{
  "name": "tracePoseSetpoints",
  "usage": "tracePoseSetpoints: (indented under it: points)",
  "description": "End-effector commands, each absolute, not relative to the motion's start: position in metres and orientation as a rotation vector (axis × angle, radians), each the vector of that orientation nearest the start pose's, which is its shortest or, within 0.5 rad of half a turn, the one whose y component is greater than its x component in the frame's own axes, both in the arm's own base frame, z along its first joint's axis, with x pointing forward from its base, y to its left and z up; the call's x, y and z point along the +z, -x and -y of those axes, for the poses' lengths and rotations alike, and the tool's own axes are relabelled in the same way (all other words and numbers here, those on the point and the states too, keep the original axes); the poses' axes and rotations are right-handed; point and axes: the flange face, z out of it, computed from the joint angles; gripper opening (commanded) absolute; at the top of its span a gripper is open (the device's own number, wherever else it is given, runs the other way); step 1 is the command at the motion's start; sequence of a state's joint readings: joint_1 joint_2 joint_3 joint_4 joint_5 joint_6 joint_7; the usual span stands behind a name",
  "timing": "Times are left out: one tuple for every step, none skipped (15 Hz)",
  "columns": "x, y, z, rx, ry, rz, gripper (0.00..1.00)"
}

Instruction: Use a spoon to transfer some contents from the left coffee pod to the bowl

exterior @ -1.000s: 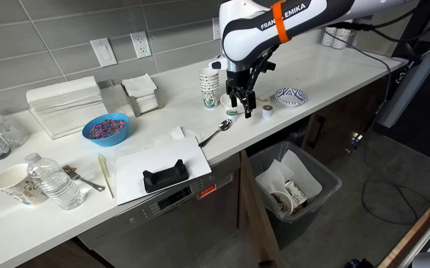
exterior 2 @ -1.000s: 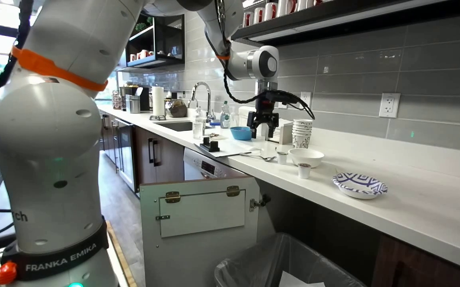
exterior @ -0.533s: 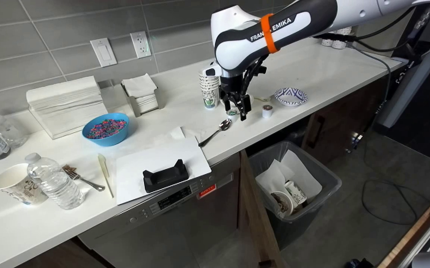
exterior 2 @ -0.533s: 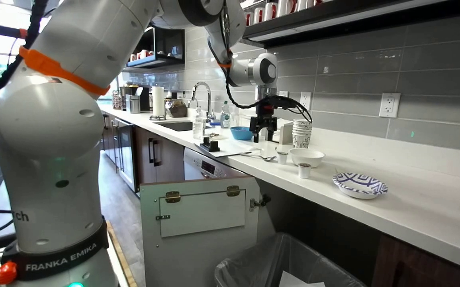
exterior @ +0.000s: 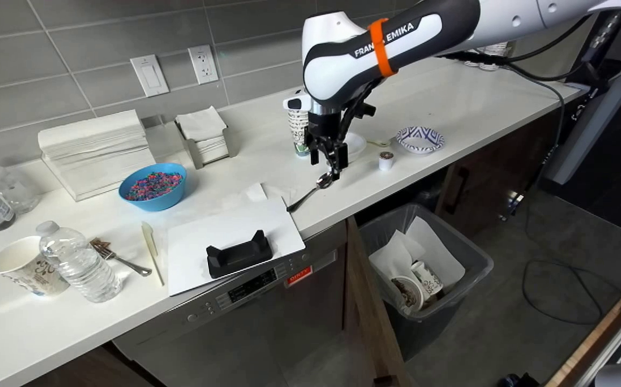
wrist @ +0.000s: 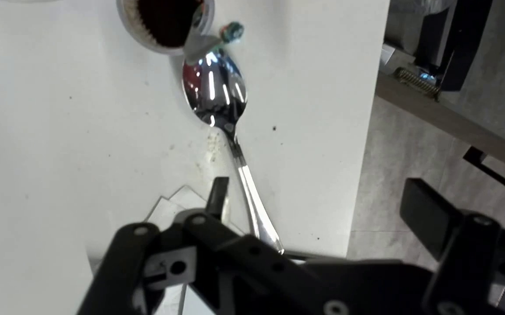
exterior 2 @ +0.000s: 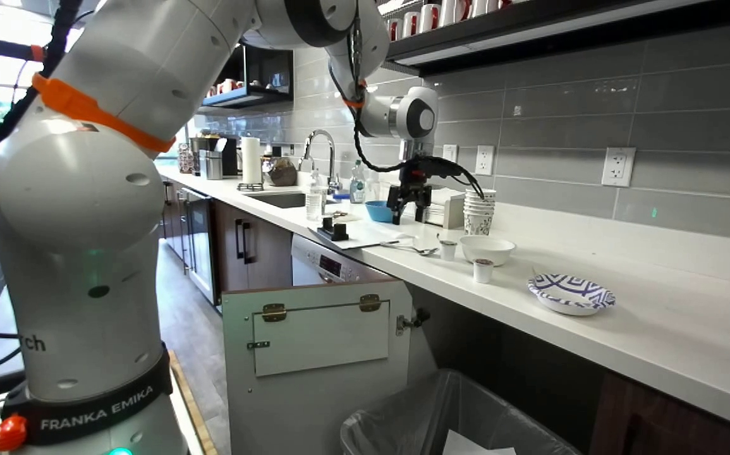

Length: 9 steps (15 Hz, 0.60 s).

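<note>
Spoon (wrist: 238,158) lies on the table (exterior 2: 668,322). White sheet (exterior: 192,247) sits by the spoon's handle end; white bowl (exterior 2: 488,254) stands near its scoop end. Fingers (wrist: 218,194) hang above the table near the spoon, spread wide, released. Farther coffee pod (exterior 2: 483,273) stands some way off the scoop; left coffee pod (exterior 2: 447,253), dark inside, just beside the scoop tip, pale flap (wrist: 199,47) overlapping it in the wrist view.

Clear bottle (exterior: 81,263) beside a paper cup (exterior: 29,273), blue bowl (exterior: 164,203) near napkins (exterior: 202,127)
</note>
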<state>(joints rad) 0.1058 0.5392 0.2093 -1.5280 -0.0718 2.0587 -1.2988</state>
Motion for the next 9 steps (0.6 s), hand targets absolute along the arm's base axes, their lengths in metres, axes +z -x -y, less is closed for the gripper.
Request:
tracePoseSetpoints:
  points:
    - [0.328, -0.685, -0.208, 0.109, -2.209, -2.242, 1.0]
    - [0.321, -0.688, -0.212, 0.105, -2.192, -2.233, 1.0]
    - [0.315, -0.691, -0.216, 0.12, -2.167, -2.254, 1.0]
    - [0.308, -0.692, -0.217, 0.112, -2.152, -2.249, 1.0]
    - [0.304, -0.694, -0.221, 0.118, -2.135, -2.259, 1.0]
    - [0.301, -0.696, -0.223, 0.118, -2.125, -2.262, 1.0]
    - [0.297, -0.698, -0.224, 0.116, -2.119, -2.264, 1.0]
    - [0.296, -0.7, -0.226, 0.113, -2.114, -2.266, 1.0]
    - [0.293, -0.702, -0.227, 0.111, -2.111, -2.267, 1.0]
